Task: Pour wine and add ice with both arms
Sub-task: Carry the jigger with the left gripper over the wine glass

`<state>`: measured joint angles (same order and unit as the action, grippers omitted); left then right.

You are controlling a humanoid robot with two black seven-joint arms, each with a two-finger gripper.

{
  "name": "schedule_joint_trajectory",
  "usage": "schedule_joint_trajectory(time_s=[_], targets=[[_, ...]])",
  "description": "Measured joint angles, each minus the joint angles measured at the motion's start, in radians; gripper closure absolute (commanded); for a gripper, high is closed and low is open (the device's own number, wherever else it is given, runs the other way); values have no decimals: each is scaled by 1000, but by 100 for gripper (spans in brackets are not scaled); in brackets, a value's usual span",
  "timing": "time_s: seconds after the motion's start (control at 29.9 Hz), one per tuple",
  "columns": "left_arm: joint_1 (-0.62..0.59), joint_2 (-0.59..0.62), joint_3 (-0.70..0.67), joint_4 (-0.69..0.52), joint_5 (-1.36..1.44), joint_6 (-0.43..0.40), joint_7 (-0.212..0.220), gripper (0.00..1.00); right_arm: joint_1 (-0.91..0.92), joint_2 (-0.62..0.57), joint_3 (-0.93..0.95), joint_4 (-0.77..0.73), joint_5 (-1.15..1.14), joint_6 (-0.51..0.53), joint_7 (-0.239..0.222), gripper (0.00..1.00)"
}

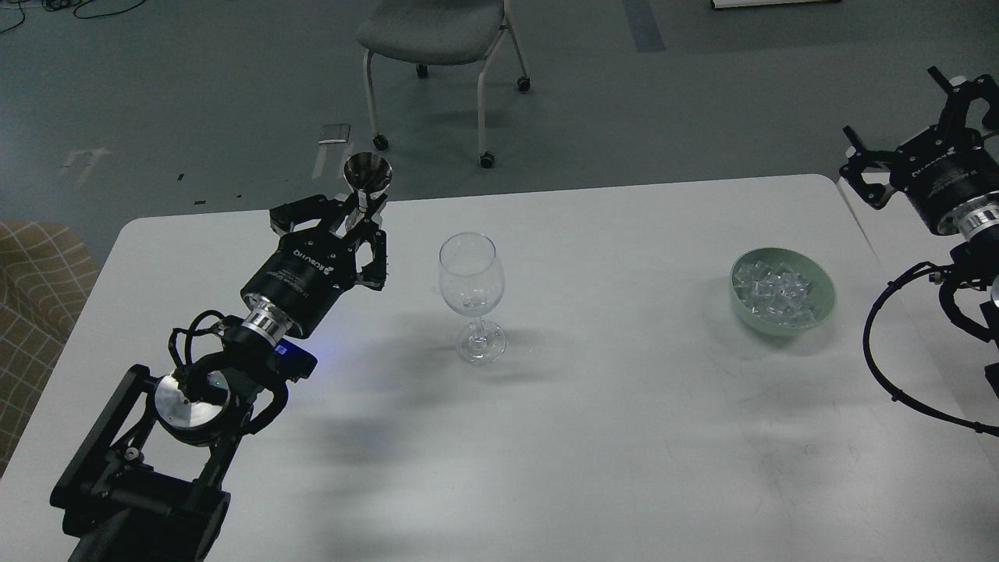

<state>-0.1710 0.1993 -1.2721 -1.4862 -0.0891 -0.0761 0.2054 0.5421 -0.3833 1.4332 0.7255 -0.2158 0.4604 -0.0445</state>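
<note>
A clear wine glass (468, 293) stands upright at the table's middle, with faint glints low in its bowl. My left gripper (360, 212) is shut on the stem of a small conical metal cup (368, 172), held upright just left of the glass and slightly behind it. No stream of wine shows. The ice (773, 290) lies as several clear cubes in a pale green bowl (821, 306) at the right. My right gripper (897, 109) is open and empty, raised beyond the table's far right corner, behind the bowl.
The white table (593, 437) has a rounded far edge. A grey wheeled chair (437, 35) stands on the floor behind it. A tan checked seat (31, 265) is at the left. Black cables (897, 375) loop off the right arm.
</note>
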Motion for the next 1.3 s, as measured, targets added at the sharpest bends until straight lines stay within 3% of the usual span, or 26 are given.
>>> schedule_joint_trajectory(time_s=[0.5, 1.3], targets=[[-1, -3, 7, -63, 90, 57, 33, 85, -5, 7, 2, 0, 1, 0, 0, 0], [-2, 7, 52, -85, 330, 65, 101, 85, -5, 7, 11, 1, 3, 1, 0, 0]])
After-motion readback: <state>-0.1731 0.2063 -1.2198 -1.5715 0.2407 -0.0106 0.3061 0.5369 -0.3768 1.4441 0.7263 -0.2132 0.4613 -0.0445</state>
